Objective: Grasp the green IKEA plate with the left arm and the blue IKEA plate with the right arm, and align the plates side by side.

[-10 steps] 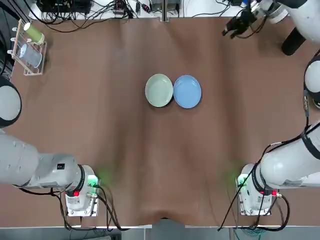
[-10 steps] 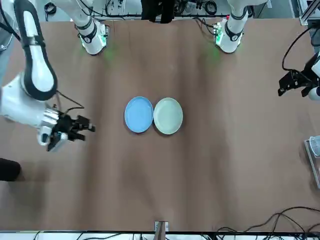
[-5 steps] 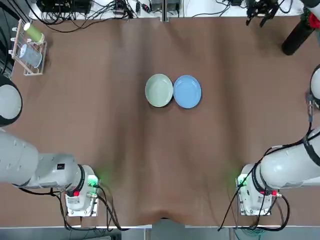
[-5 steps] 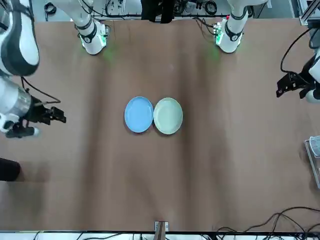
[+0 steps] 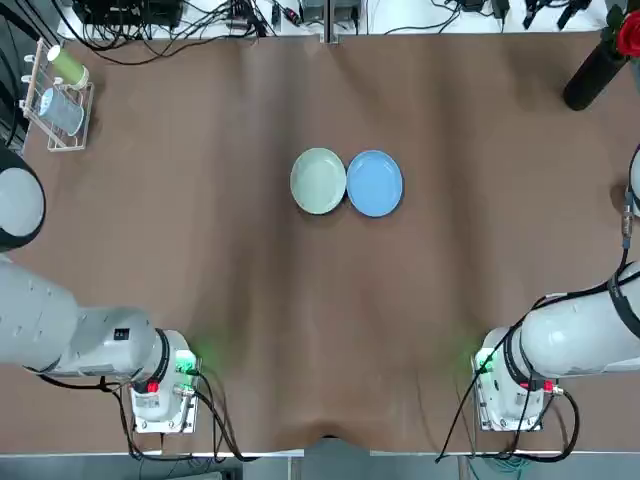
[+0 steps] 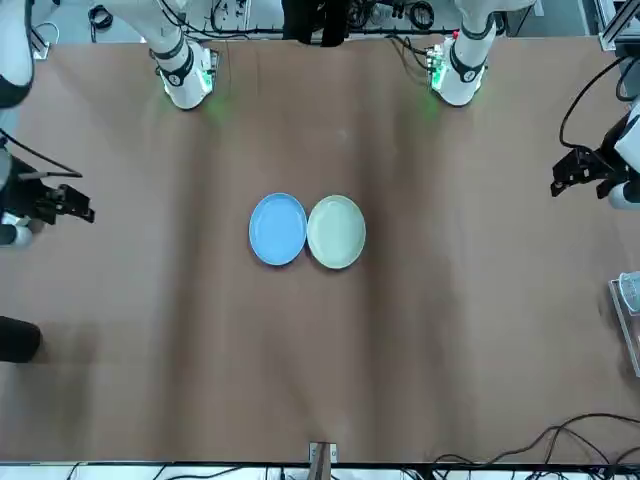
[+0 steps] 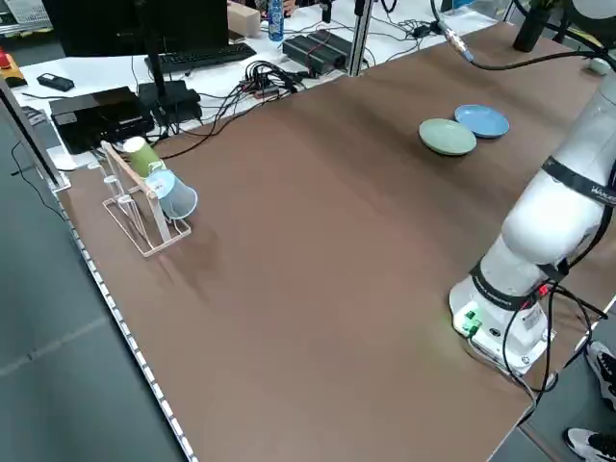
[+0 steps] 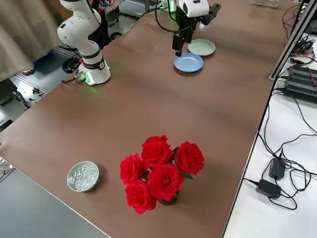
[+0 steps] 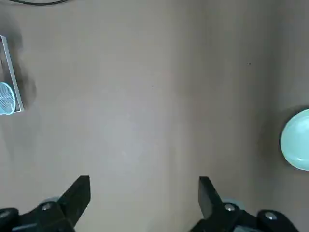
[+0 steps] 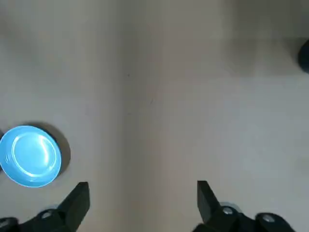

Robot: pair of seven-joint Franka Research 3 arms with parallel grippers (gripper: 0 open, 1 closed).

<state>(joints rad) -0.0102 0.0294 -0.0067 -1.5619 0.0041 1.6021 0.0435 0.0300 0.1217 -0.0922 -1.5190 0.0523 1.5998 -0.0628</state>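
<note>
Brown table (image 5: 300, 350) spreads wide between the arms, with a rack (image 5: 67, 149) holding cups at the far left and a black vase (image 5: 595, 75) of red roses (image 8: 163, 173) at the far right. Near the middle, a little to the far side, lie the green plate (image 5: 318, 181) and the blue plate (image 5: 375, 183), green on the left, blue on the right. Both sit flat, their rims touching or very nearly so, and neither stands noticeably farther out than the other.

What has just changed is the right gripper (image 10: 143, 183): over the last moments it has drawn outward, away from the plates, to the far right side of the table. It is released, its two fingers wide apart with nothing between them. The left gripper (image 9: 144, 180) has shifted only slightly and hangs over the left side, well apart from the green plate, likewise spread and empty. The plates have not moved meanwhile.

For the task, that retreat suggests the placing is done and the arms are clearing off. The alignment looks good enough to leave alone; the main risk now would be an arm swinging back and nudging a rim, or the right arm brushing the roses.
</note>
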